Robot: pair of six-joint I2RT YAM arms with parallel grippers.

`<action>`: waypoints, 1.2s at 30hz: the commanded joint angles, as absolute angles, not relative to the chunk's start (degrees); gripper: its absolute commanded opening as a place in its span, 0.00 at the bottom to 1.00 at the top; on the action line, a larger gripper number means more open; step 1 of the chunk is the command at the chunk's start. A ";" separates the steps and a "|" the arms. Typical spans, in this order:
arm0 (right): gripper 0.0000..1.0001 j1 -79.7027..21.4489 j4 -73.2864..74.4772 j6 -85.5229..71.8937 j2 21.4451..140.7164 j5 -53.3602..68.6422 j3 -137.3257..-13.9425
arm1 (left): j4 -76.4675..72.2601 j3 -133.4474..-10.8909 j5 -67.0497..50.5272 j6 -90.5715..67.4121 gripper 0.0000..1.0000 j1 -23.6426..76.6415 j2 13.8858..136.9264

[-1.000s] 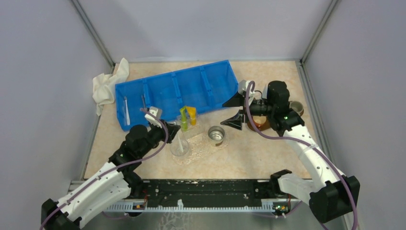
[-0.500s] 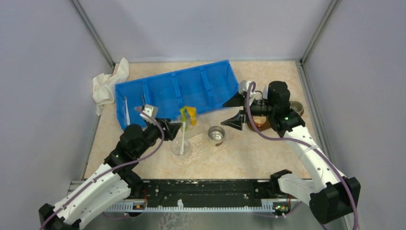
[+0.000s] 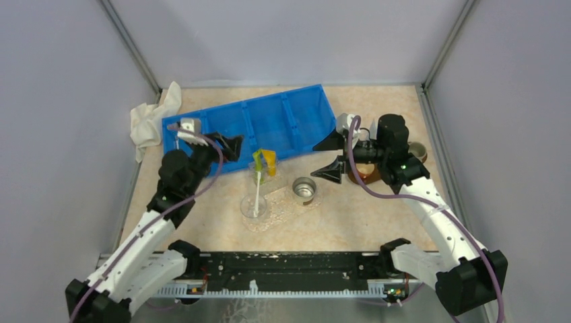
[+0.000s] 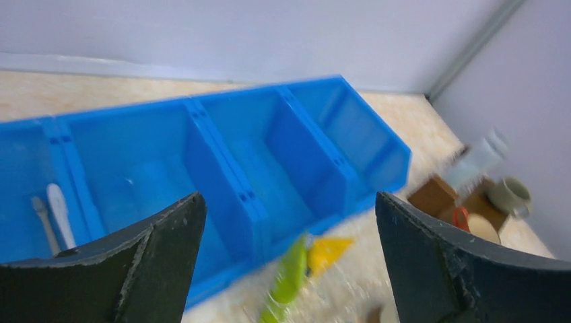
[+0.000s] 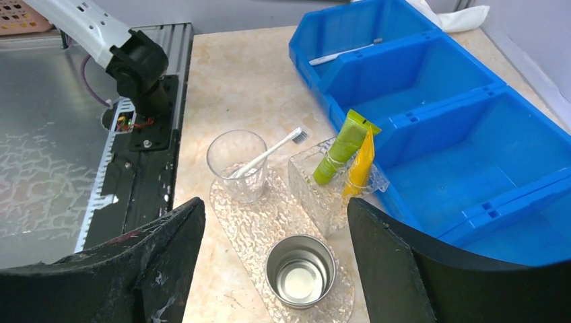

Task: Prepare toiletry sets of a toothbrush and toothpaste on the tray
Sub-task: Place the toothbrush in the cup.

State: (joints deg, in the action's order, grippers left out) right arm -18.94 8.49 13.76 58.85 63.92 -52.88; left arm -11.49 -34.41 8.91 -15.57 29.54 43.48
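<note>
1. Left gripper (image 3: 227, 144): jaws spread wide and holding nothing. It is up over the left part of the blue bin (image 3: 276, 121).
2. Right gripper (image 3: 328, 156): also wide open and empty. It hangs above the worktop (image 3: 350, 215) off the bin's right end, pointing at the tray (image 5: 250, 232).
3. Toothbrush (image 5: 266, 156): stands tilted in the clear glass (image 5: 235, 166), head up and leaning toward the bin. The glass is on the tray.
4. Toothpaste: the green tube (image 5: 341, 147) and yellow tube (image 5: 361, 161) stand side by side, touching, in a clear square holder (image 5: 322, 194). The holder is at the tray's bin-side edge.
5. Metal cup (image 5: 299, 270): upright on the tray's other end, with nothing in it.
6. Spare toothbrushes: the left wrist view shows a white spare (image 4: 59, 210) and a greyer spare (image 4: 42, 219) lying in the bin's leftmost compartment. The compartments next to it show bare blue floor.
7. White cloth (image 3: 152, 118) is bunched on the worktop just past the bin's left end.
8. Brown cups (image 3: 417, 151) sit by the right arm, partly hidden.
</note>
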 commanded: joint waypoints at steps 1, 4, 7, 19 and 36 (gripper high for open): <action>0.77 -18.37 5.69 13.58 57.22 65.53 -52.78 | -17.47 -40.69 -10.57 -26.18 0.99 12.62 50.34; 0.77 -18.32 5.51 13.36 57.25 65.69 -52.77 | -18.65 -44.41 -17.26 -32.35 0.99 2.43 56.28; 0.77 -18.36 5.15 12.96 57.34 66.05 -52.66 | -14.43 -48.67 -15.57 -32.52 0.97 -2.48 61.63; 0.77 -18.37 4.10 12.07 57.53 66.26 -52.14 | 7.47 -59.81 -1.82 -30.72 0.35 -8.48 79.06; 0.77 -18.37 3.02 11.23 57.70 66.92 -51.76 | 13.45 -67.23 -7.53 -27.47 0.38 -8.47 96.64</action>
State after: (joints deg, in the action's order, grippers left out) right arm -18.92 5.58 11.70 58.76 65.28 -51.72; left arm 10.63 -64.14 -6.00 -28.25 -8.40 93.45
